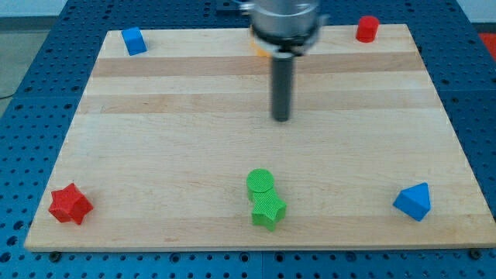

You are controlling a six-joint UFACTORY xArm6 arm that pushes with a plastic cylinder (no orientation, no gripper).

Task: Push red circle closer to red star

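The red circle (366,29) is a short red cylinder at the view's top right corner of the wooden board. The red star (70,204) lies at the view's bottom left corner, far from it. My tip (281,119) is the lower end of a dark rod near the board's upper middle, left of and below the red circle, and touches no block.
A blue cube (134,41) sits at the top left. A green circle (260,183) touches a green star (268,209) at the bottom middle. A blue triangular block (412,201) sits at the bottom right. An orange block (260,51) is mostly hidden behind the rod's mount.
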